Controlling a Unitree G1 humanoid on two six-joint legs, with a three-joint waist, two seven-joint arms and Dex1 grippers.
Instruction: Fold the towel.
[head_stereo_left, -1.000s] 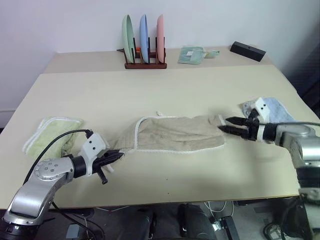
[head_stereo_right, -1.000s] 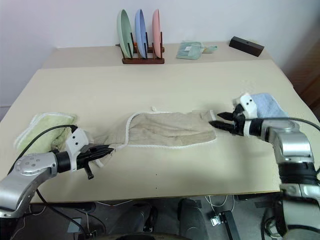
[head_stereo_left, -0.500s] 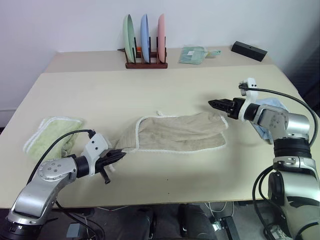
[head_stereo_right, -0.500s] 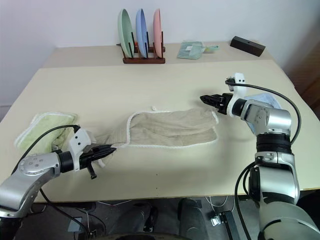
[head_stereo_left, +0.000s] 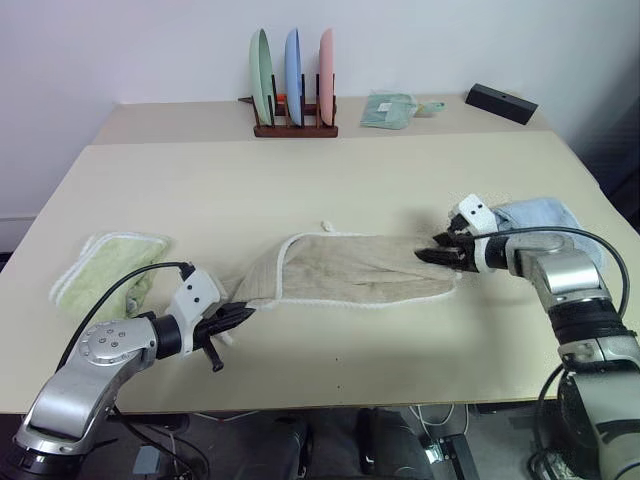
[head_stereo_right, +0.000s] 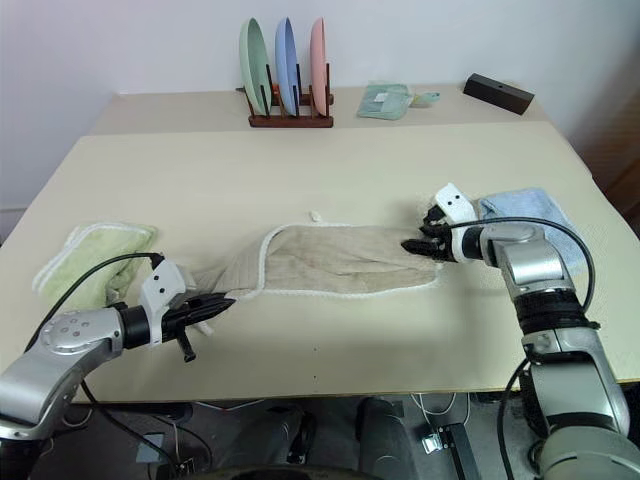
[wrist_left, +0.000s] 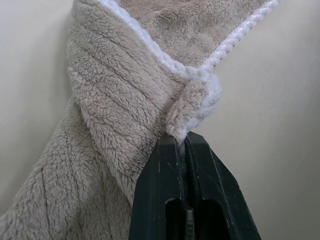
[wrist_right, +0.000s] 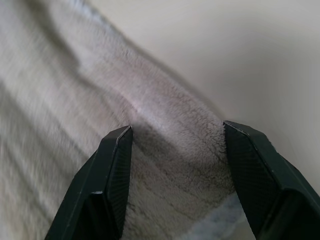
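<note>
We count three towels on the front table (head_stereo_left: 330, 185): one tan towel (head_stereo_left: 350, 268) with white corded edging, one light green towel (head_stereo_left: 105, 262), and one light blue towel (head_stereo_left: 535, 215). We count two tables, the front one and a second table (head_stereo_left: 180, 118) set behind it. On the rear table we count one wooden rack (head_stereo_left: 294, 128) bearing three upright plates: one green plate (head_stereo_left: 261, 63), one blue plate (head_stereo_left: 293, 62) and one pink plate (head_stereo_left: 325, 62). There, too, we count one folded pale green cloth (head_stereo_left: 387, 109) and one black box (head_stereo_left: 500, 103). We count two grippers, the left gripper (head_stereo_left: 237, 316) and the right gripper (head_stereo_left: 433, 252).
</note>
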